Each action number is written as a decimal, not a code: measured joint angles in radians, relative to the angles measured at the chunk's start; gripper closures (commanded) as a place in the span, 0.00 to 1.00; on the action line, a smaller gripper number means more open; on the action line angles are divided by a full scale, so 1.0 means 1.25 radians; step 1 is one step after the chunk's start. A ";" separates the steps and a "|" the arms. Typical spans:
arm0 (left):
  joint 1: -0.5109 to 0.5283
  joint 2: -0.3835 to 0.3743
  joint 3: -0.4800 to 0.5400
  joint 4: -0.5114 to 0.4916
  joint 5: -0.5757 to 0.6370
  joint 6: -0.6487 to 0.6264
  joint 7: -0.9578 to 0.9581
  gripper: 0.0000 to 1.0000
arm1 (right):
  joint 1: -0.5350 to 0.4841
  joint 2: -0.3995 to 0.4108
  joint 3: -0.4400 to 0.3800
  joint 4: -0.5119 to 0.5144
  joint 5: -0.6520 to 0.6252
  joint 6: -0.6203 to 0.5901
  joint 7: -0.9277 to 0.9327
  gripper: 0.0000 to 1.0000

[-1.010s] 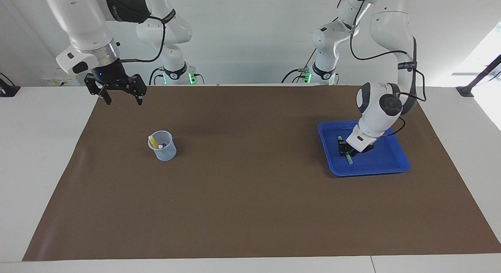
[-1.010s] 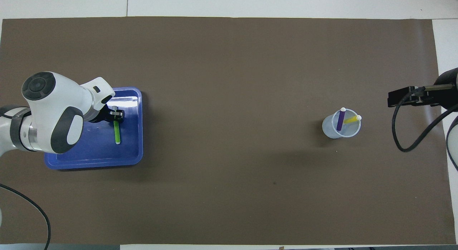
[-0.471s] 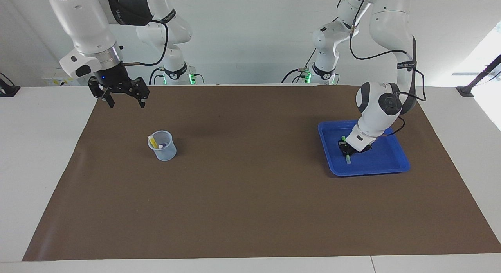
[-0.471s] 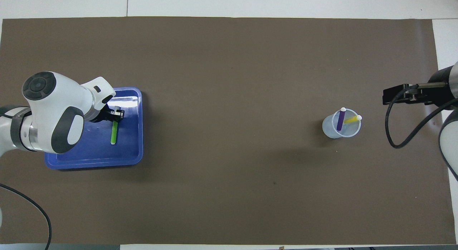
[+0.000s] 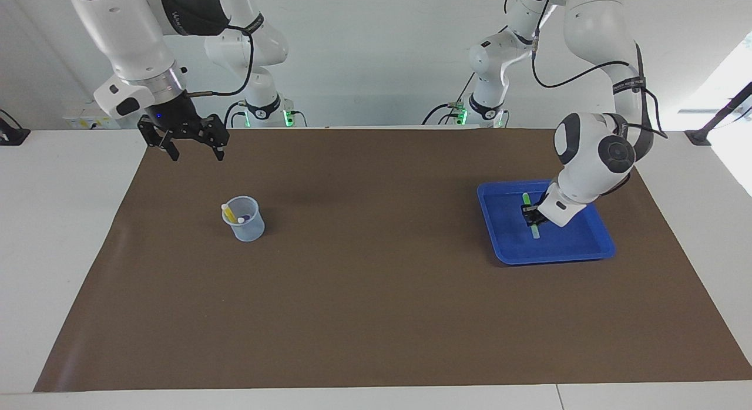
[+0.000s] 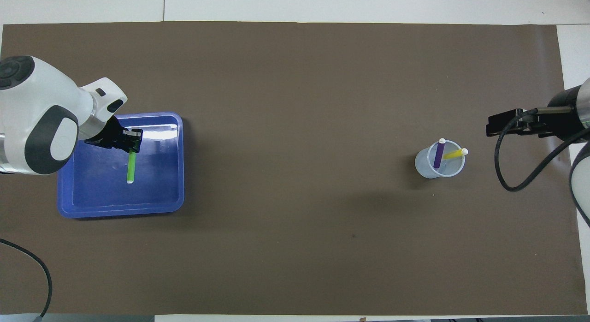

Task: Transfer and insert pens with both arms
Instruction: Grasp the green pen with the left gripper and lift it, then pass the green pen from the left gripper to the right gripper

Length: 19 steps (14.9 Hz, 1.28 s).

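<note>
Over the blue tray (image 5: 602, 245), left pincer (image 5: 533, 215) clamping green pen (image 5: 534, 227), right pincer (image 5: 192, 150) spread above mat edge.

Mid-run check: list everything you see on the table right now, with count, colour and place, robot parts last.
Slim green marker pen: one, green with pale tip, held over the tray.
Slim purple marker pen: one, purple, standing in the cup.
Slim yellow marker pen: one, yellow, leaning in the cup.
Clear plastic cup: one, translucent, toward the right arm's end of the table.
Shallow plastic tray: one, blue, toward the left arm's end.
Paper mat: one, brown, covering the table.
Left end effector: black, shut on the green pen over the tray.
Right end effector: black, open, waiting over the mat's edge near the cup.
</note>
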 measured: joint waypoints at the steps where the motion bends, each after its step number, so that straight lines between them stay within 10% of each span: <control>1: -0.001 0.000 -0.002 0.025 -0.020 -0.036 -0.030 1.00 | 0.000 0.000 0.000 0.000 0.000 0.000 0.000 0.00; 11: -0.003 -0.004 -0.114 0.174 -0.409 -0.203 -0.747 1.00 | 0.000 0.000 0.000 -0.003 -0.006 0.000 -0.002 0.00; 19: -0.096 -0.005 -0.165 0.129 -0.739 -0.004 -1.059 1.00 | 0.001 -0.001 0.043 -0.003 0.079 0.006 0.000 0.00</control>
